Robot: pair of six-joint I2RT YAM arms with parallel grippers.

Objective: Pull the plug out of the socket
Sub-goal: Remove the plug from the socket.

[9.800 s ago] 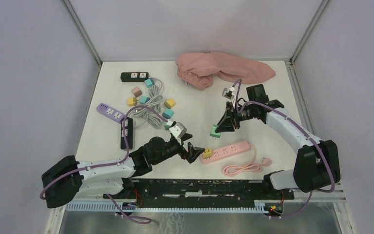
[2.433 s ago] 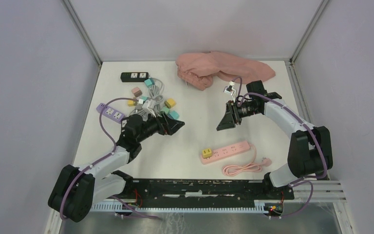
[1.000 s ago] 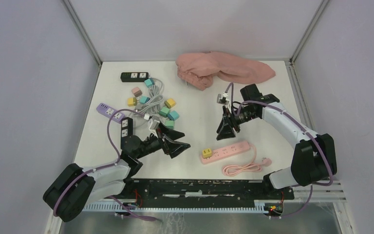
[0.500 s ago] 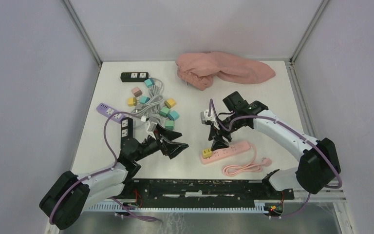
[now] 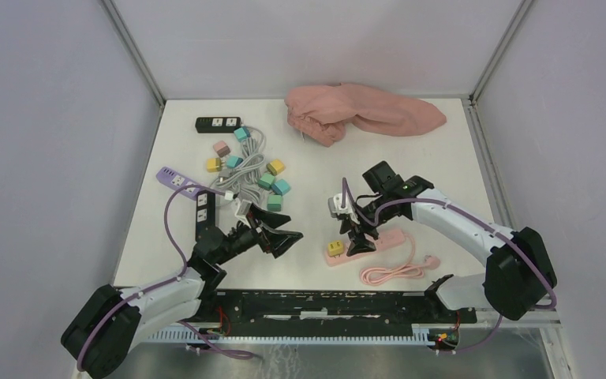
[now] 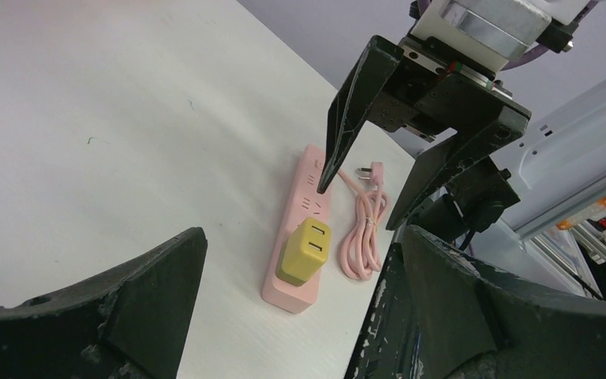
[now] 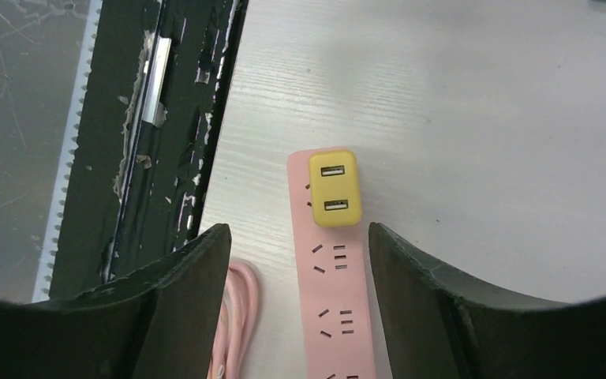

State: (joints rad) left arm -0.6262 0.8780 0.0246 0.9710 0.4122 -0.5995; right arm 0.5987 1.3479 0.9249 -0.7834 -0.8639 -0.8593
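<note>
The right gripper's (image 7: 298, 237) jaws stand apart with nothing between them but the pink power strip (image 7: 339, 316) lying below, bare table showing on either side of it. They are wider than a second ago. The left gripper's (image 5: 284, 234) jaws are spread as far as they go and hold nothing, the same as a second ago.

The yellow plug (image 7: 332, 188) is still seated in the end socket of the strip, at the end nearest the left arm, its two small ports facing up. The strip lies near the front edge of the table (image 5: 316, 170), with its pink cord (image 5: 390, 274) coiled just beside it.

A second ago the right gripper hung over the middle of the table, well behind the strip. Half a second ago it had dropped to the strip's far edge. Now it straddles the strip just beside the plug. In the left wrist view one fingertip (image 6: 323, 183) sits at the strip's edge; whether it touches cannot be told.

The left gripper has barely shifted in that second. It hovers well above the table, pointing at the plug end of the strip, apart from it.

Nearly ten seconds ago the right gripper held a green plug (image 5: 274, 203) in the air; that plug now lies at the near edge of the pile of coloured plugs and grey cables (image 5: 246, 162).
</note>
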